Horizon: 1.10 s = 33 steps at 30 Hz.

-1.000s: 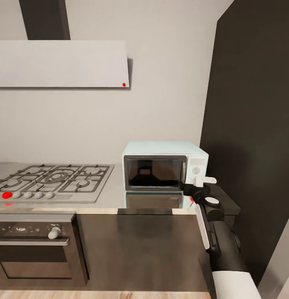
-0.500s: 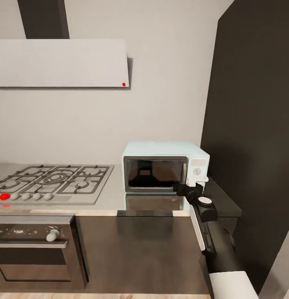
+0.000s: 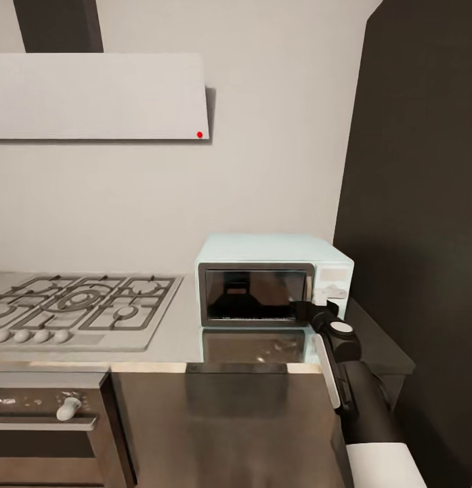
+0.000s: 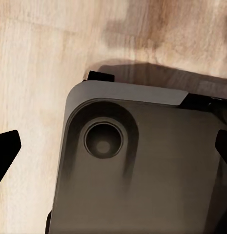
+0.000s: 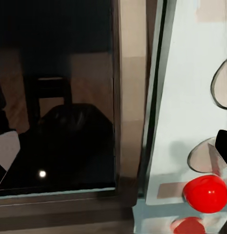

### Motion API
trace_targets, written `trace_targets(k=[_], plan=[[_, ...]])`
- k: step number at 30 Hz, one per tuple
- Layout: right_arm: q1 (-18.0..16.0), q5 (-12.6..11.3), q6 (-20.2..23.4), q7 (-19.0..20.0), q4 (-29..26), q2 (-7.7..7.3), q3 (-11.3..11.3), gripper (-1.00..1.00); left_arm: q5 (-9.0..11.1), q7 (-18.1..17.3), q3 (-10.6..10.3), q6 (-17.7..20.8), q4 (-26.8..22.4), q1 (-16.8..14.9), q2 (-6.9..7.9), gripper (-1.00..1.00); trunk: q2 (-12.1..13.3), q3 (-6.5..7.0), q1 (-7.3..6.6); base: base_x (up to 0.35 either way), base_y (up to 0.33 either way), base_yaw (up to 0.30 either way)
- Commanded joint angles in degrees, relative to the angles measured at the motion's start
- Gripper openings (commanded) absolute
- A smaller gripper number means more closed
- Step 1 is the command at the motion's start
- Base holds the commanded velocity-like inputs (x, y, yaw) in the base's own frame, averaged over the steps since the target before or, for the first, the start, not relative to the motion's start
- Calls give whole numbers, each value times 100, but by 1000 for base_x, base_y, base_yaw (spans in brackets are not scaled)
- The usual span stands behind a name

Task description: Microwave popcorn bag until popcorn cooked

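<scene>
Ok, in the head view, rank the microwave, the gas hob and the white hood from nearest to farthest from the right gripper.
From the right gripper:
1. Microwave, right at the gripper, by its control panel.
2. Gas hob, left along the countertop.
3. White hood, high on the wall, upper left.

head view faces the microwave (image 3: 273, 281) from above, right wrist view close on its door; left wrist view faces floor
</scene>
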Motion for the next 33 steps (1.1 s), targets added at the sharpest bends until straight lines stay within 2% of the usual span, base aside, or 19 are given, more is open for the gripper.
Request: trace_targets(k=[1,24,33], plan=[[-4,59,42,22,-6,-6,-8,100,43,-25,11,-10,-2,-1,1,100,-4,-6,0,4,0,0],[-4,64,11,42,-6,-13,-4,100,44,-24,18,-10,-3,-1,1,100,-4,-6,0,0,0,0],[-4,61,-5,34,2,-13,-2,100,40,-25,8,-9,-8,-1,1,100,-4,-6,0,118,0,0]])
